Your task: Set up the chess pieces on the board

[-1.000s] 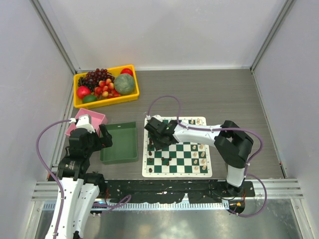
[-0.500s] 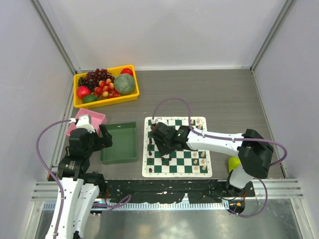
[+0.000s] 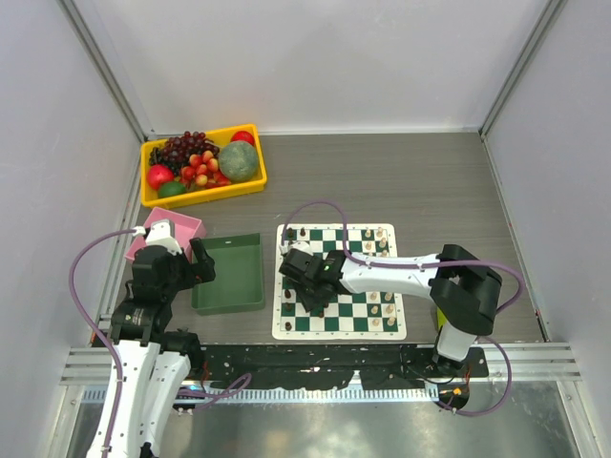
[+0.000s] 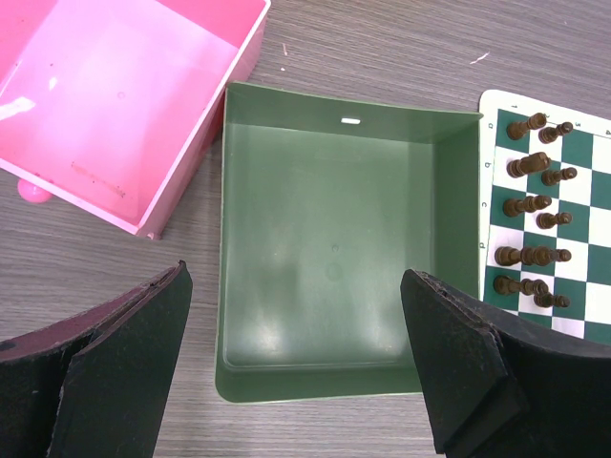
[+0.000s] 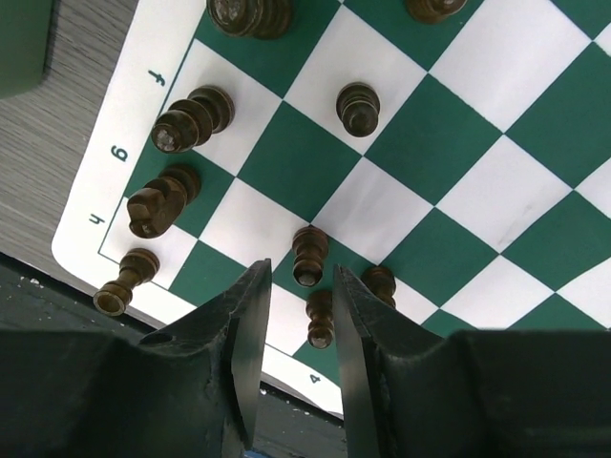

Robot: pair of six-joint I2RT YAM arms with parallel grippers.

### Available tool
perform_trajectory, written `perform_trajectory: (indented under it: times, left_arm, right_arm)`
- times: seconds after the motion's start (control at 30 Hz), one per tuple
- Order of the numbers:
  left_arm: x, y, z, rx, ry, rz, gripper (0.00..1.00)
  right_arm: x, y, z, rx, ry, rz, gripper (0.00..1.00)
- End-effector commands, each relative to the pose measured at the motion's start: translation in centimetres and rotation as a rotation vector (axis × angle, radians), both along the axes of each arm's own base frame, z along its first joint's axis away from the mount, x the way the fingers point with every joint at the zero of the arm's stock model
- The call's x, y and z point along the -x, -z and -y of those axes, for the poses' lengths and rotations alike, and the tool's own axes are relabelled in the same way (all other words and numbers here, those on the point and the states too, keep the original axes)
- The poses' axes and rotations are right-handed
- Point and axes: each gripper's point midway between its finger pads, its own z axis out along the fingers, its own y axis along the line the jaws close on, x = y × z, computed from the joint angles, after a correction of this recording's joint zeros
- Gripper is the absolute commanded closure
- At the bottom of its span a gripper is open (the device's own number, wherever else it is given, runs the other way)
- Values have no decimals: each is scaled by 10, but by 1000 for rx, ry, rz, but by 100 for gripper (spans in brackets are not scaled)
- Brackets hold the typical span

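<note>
The dark pawn (image 5: 308, 256) I am lined up on stands on the board (image 5: 496, 86) near its near-left corner, just ahead of my right gripper (image 5: 299, 286). Two more dark pawns crowd in right beside it. I judge it light, rigid and smooth, on a small base, so a sideways nudge would tip it. I want to pinch it at the narrow neck under the head, coming straight down so I miss the neighbours. The right fingers (image 5: 243, 334) are parted by a narrow gap and pinch nothing that I can see.

The other dark pieces (image 4: 530, 256) line the board's left side and the cream pieces (image 3: 387, 305) its right. The board looks like a thin mat, so dragging a piece might shift it on the desk (image 3: 430, 181).

My left gripper (image 4: 296, 279) hangs spread wide and empty above the green tray (image 4: 334, 124).
</note>
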Motion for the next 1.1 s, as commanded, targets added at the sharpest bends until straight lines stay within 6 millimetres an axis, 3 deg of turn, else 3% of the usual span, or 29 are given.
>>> perform_trajectory:
  times: [0.0,0.27,0.5,1.07]
  left_arm:
    - [-5,-8,1,7,3,36,1]
    - [-5,-8,1,9,2,36,1]
    - [-5,-8,1,8,1,36,1]
    - [-5,-9,1,8,1,39,1]
  right_arm:
    - [-6,-10,-10,-24,-1,19,63]
    - [-9,-13,-16,-46,0,31,81]
    - [-19,-23,-24,-87,34,78,82]
    - [-32,-11,-30,-43,51,110,82]
